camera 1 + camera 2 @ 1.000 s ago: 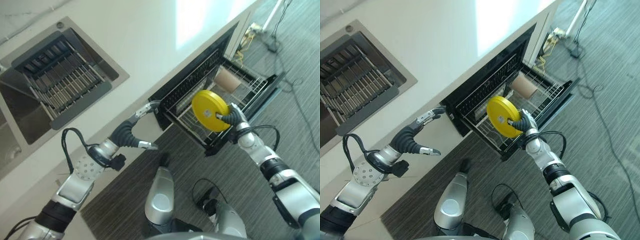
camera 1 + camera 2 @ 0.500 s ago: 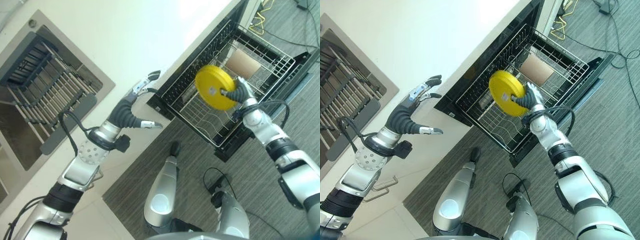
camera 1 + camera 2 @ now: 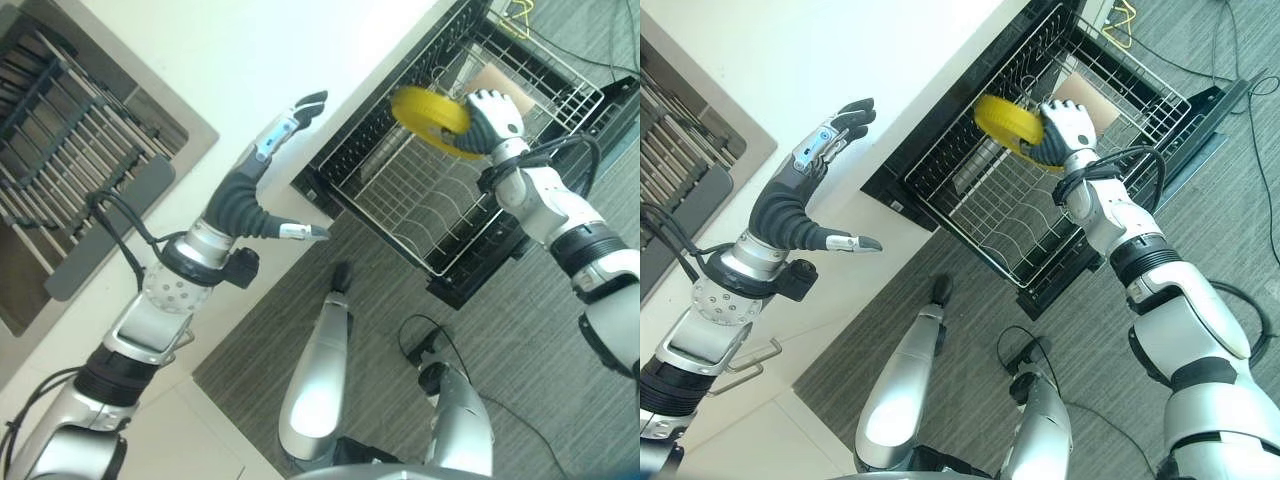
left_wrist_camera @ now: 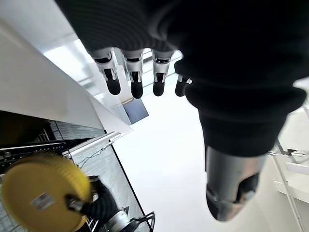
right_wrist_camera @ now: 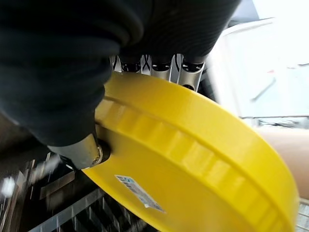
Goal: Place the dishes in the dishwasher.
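My right hand (image 3: 492, 113) is shut on a yellow plate (image 3: 428, 112), thumb under it and fingers (image 5: 169, 68) over its rim. The plate (image 5: 193, 159) hangs tilted over the back part of the pulled-out wire rack (image 3: 420, 205) of the dishwasher (image 3: 940, 150). A tan dish (image 3: 1087, 97) stands at the rack's far end. My left hand (image 3: 262, 178) is open, fingers (image 4: 135, 82) straight, raised over the white counter's edge to the left of the dishwasher. The plate (image 4: 41, 198) also shows in the left wrist view.
The white counter (image 3: 250, 70) runs above the dishwasher. A sink with a dark drying rack (image 3: 60, 130) is sunk into it at the far left. The dishwasher's front panel stands upright at the rack's outer end. Grey striped carpet (image 3: 520, 330) with loose cables covers the floor.
The camera has shifted. My right hand has carried the plate further over the rack and tilted it more upright. My left hand has moved a little and kept its fingers stretched out.
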{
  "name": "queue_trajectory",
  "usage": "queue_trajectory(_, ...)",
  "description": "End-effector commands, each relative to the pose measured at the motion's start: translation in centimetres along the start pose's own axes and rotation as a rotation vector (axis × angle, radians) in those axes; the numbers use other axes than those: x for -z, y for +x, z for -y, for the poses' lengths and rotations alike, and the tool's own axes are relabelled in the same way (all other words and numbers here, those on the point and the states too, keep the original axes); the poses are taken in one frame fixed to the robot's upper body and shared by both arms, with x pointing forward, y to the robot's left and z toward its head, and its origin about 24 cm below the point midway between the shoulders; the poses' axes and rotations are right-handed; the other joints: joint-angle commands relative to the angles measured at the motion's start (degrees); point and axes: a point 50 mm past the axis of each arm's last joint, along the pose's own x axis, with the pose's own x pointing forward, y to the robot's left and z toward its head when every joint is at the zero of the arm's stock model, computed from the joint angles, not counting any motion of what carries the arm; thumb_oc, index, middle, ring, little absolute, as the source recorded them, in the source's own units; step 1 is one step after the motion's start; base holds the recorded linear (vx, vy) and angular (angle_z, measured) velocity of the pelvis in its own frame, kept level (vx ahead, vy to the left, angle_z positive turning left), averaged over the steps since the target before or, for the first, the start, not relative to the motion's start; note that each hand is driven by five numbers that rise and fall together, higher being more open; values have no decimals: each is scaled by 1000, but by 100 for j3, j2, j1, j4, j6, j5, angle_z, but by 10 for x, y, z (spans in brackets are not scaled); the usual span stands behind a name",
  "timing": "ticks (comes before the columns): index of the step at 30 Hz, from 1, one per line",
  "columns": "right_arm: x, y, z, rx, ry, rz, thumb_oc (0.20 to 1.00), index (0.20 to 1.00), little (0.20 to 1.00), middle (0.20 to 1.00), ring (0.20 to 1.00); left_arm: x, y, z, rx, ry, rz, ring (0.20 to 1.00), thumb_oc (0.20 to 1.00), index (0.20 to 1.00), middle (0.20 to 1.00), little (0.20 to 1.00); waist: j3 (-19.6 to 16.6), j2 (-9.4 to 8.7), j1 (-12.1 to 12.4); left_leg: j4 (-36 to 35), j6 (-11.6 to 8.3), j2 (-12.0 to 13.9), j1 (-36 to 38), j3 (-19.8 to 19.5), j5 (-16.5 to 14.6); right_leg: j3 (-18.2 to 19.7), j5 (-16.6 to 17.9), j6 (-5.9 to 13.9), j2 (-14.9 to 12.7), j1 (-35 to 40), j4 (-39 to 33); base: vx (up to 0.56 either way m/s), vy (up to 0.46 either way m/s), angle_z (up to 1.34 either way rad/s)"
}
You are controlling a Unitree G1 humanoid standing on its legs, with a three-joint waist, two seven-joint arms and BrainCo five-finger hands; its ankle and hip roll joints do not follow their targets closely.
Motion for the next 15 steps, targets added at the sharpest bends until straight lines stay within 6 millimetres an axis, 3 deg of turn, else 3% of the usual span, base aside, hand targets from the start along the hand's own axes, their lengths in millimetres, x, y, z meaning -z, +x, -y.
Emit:
queue_trajectory(1, -5, 15, 32, 139, -62, 43, 200, 200, 200, 200, 200, 13, -10, -2, -25, 37, -65, 1000, 1000, 1000, 1000, 1000, -136, -203, 76, 768, -131, -162, -814, -176, -454, -92, -251, 359, -132, 662, -334, 29, -43, 0)
queue_trajectory(8, 1, 18, 21, 101, -72, 6, 200, 200, 200, 200, 200, 12, -3, -1, -30, 48, -27, 1000, 1000, 1000, 1000, 1000, -136, -126, 144, 804, -74, -288, -1061, -230, -432, -98, -272, 335, -171, 312, -198, -57, 15, -1)
queue_trajectory(15, 4, 20, 19, 72, -224, 51, 200, 200, 200, 200, 200, 12, 0, -2, -45, 49, -1, 1000, 1000, 1000, 1000, 1000, -136, 26, 184, 788, -25, -378, -1159, -180, -376, -125, -260, 323, -298, 19, 34, -58, 56, 1)
